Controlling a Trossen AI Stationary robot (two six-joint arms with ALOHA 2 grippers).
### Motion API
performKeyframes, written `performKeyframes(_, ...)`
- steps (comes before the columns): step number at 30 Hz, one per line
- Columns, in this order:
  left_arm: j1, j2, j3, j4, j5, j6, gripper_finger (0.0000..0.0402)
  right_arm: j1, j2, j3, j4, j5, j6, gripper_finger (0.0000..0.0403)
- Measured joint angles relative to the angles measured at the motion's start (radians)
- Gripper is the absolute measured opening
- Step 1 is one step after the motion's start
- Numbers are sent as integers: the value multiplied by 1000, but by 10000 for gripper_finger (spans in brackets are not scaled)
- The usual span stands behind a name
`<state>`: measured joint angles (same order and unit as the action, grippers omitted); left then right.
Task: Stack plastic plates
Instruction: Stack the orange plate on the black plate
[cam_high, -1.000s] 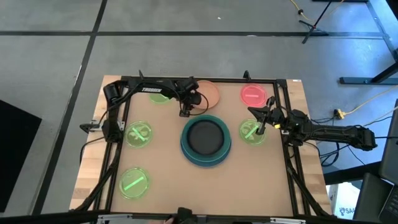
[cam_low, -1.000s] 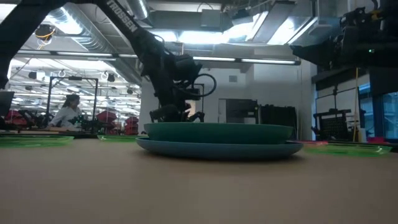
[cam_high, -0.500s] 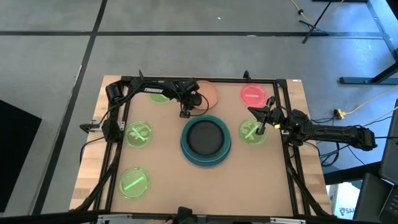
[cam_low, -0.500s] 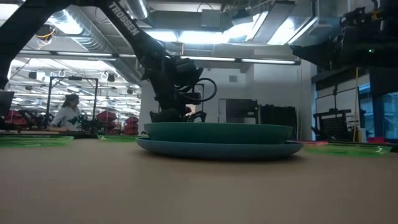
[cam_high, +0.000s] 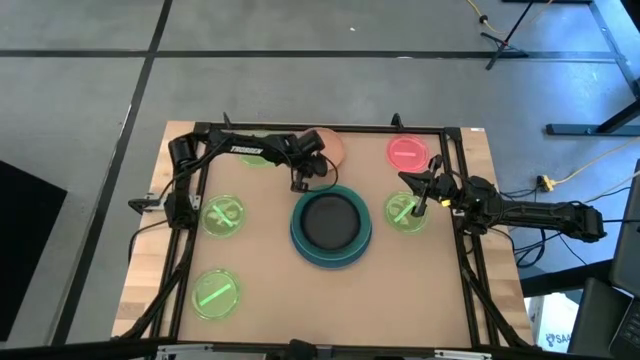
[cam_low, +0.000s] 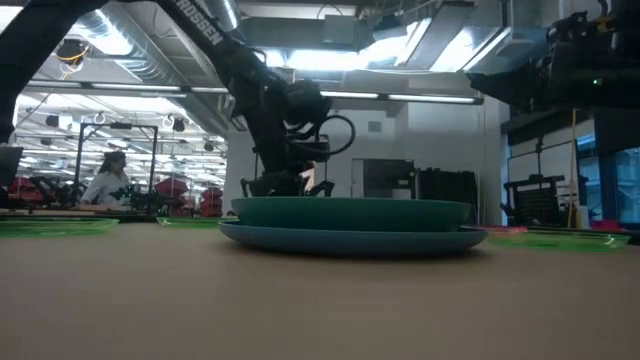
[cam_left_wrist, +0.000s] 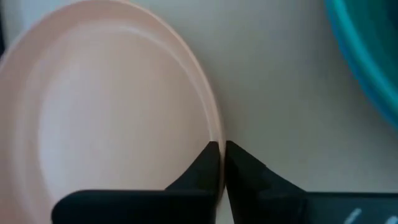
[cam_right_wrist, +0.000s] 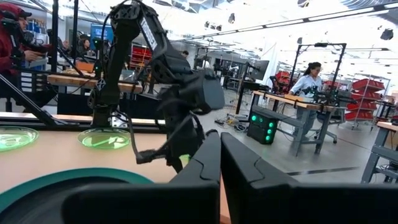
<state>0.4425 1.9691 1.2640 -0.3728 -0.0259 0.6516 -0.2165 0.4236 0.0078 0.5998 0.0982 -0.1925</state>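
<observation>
I can read "TROSSEN" in white letters along the left arm from overhead, and part of the same word shows on it in the low view.

My left end effector is at the far side of the bench, down at the peach plate. In its wrist view the two fingers stand nearly together with only a thin slit between them, and the plate's rim sits in that slit, so it is pinching the edge. From above the peach plate lies just beyond the centre stack.

That stack is the black plate inside the teal plate, on the blue plate.

My right end effector hovers over a green plate to the right of the stack, fingers pressed together and holding nothing. The pink-red plate lies beyond it. More green plates lie on the left side.
</observation>
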Motion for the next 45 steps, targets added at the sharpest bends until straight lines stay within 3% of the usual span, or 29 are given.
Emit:
performKeyframes(7, -58, -79, 1, -11, -98, -44, 11, 0, 0, 0, -15, 31, -1, 3)
performKeyframes(20, -222, -204, 2, -13, -85, -245, 15, 0, 0, 0, -19, 42, 1, 3)
performKeyframes(36, -532, -219, 2, -15, -84, -517, 16, 0, 0, 0, -26, 42, 5, 3)
performKeyframes(45, -641, -198, 2, 14, -42, -602, 16, 0, 0, 0, -27, 41, 65, 3)
